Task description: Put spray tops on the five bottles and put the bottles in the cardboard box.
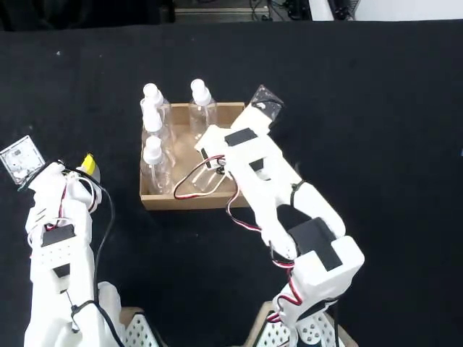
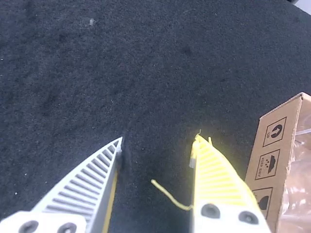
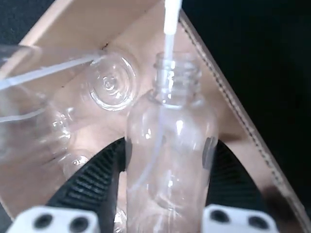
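Fifth bottle's at the box, but its top doesn't look seated yet

Left gripper (image 2: pixel 158 141) hangs open and empty over the black table (image 2: pixel 146 58), beside the cardboard box (image 1: pixel 188 201). Right gripper (image 3: pixel 167 143) is clamped on a clear bottle (image 3: pixel 170 116) within the box walls, with a dip tube (image 3: pixel 170 29) poking into its bare threaded neck. Four capped bottles (image 1: pixel 153 155) stand behind. Next, I'd guess: seat that top, then release gently.

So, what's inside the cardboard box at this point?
Four bottles with white spray tops sit inside. The right tool grips a fifth bottle there, its neck uncapped. The arm covers the rest of the box.
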Controlling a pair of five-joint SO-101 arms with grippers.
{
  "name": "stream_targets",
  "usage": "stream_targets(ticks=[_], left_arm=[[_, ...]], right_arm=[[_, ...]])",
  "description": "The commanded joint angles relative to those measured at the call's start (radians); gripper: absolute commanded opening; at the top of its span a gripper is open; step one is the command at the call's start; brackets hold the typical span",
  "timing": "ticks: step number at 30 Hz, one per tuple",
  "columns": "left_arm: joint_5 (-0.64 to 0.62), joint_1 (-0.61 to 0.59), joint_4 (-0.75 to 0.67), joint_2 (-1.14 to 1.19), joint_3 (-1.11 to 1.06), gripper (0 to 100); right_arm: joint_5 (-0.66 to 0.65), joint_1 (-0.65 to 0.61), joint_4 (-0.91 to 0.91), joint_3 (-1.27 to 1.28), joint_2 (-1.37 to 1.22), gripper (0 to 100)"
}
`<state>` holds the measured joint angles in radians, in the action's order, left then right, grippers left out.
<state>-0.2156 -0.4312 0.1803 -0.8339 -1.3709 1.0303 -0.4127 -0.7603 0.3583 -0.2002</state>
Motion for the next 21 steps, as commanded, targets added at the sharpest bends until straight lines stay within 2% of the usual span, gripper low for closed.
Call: stream_targets(ticks=[1,21], left_arm=[[0.006,0.004,-0.023,-0.011,0.010,20],[0.006,0.005,-0.023,-0.011,0.012,20]], right_arm=[[-0.005,0.051,-0.006,-0.015,0.108,17.6],[-0.048,0.061,-0.054,0.074,0.305,17.6]])
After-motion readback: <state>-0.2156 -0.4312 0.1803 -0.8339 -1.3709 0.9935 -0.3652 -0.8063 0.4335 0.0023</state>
